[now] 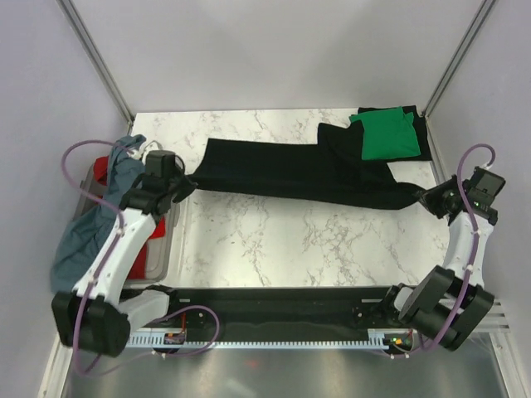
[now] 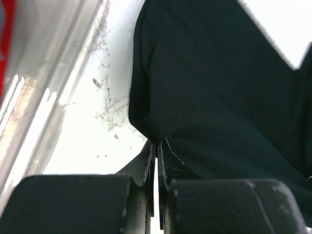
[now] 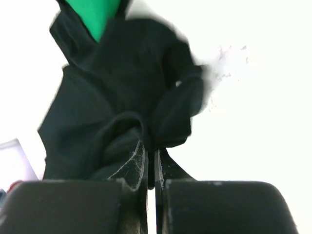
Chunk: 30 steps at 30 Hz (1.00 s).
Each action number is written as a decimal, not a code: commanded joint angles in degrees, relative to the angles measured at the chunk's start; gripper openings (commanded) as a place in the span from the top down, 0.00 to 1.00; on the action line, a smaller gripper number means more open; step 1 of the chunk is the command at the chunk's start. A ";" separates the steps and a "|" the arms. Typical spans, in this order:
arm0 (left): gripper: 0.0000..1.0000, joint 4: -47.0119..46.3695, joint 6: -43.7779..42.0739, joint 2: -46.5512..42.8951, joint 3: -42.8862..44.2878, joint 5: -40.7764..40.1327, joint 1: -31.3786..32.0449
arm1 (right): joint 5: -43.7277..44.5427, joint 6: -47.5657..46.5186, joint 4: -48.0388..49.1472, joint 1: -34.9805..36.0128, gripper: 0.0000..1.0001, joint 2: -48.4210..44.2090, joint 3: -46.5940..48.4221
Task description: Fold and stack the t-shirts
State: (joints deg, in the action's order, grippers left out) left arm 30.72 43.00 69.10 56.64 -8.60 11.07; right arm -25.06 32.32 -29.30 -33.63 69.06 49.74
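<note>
Mounting rail (image 1: 274, 300), marble table (image 1: 274, 240), grey walls (image 1: 274, 50)

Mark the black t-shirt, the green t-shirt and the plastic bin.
black t-shirt (image 1: 282, 170): top view, middle of the stretched cloth.
green t-shirt (image 1: 386, 137): top view, centre of the folded shirt.
plastic bin (image 1: 174, 249): top view, wall facing the table's middle.

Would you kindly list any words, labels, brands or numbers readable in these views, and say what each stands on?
None can be read.
The black shirt, green shirt, bin and table show no print.
Small coloured parts on the base rail are too small to read.
</note>
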 commanded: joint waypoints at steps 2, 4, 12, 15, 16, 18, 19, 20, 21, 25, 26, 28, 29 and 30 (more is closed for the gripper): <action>0.98 9.18 2.34 -12.39 -5.91 -2.31 -1.93 | 2.73 -0.41 -6.30 -4.16 1.00 -4.10 -1.12; 0.98 9.27 3.75 -15.65 -12.15 -0.64 -1.93 | 2.47 0.29 -5.51 -4.86 1.00 -5.60 -4.73; 0.98 11.55 10.08 -27.51 -24.12 5.87 -1.93 | 3.17 -0.41 -5.94 -9.35 1.00 -4.98 -7.02; 0.98 12.61 11.66 -30.06 -24.74 6.67 -1.67 | 4.84 -0.68 -7.17 -10.14 1.00 -5.60 -6.76; 0.98 12.87 12.19 -30.51 -24.82 6.93 -1.58 | 5.19 -0.76 -7.61 -10.40 0.98 -5.86 -6.84; 0.98 13.66 13.24 -31.65 -25.09 8.24 -1.58 | 7.03 -1.02 -8.84 -11.19 0.94 -6.65 -6.84; 0.98 13.84 13.59 -32.18 -25.26 8.34 -1.58 | 7.91 -1.11 -9.28 -11.63 0.93 -6.92 -6.76; 0.98 14.01 14.12 -32.80 -25.53 9.99 -1.58 | 8.70 -1.11 -9.55 -12.42 0.92 -7.27 -6.76; 0.98 14.54 14.39 -33.58 -25.96 10.35 -1.58 | 9.67 -0.85 -9.98 -12.78 0.91 -8.14 -6.84; 0.74 16.91 15.62 -39.02 -25.97 13.69 -1.49 | 9.77 -0.06 -12.09 -14.45 0.79 -11.13 -7.02; 0.63 17.26 15.53 -39.83 -24.84 14.31 -1.49 | 9.77 0.20 -12.45 -14.45 0.63 -11.75 -6.85; 0.28 18.49 14.83 -40.53 -22.82 13.70 -1.49 | 8.98 0.29 -12.45 -14.45 0.02 -13.42 -6.67; 0.18 19.37 13.35 -40.19 -20.28 12.48 -1.49 | 8.98 0.73 -12.36 -14.45 0.02 -14.38 -6.76; 0.12 19.55 12.46 -39.75 -19.04 11.95 -1.49 | 8.37 0.91 -12.27 -14.45 0.02 -15.26 -6.93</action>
State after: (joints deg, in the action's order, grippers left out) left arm 48.88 56.45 29.06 32.21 3.62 9.82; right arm -17.32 32.58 -42.00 -47.86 56.18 41.78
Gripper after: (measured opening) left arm 0.819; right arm 0.970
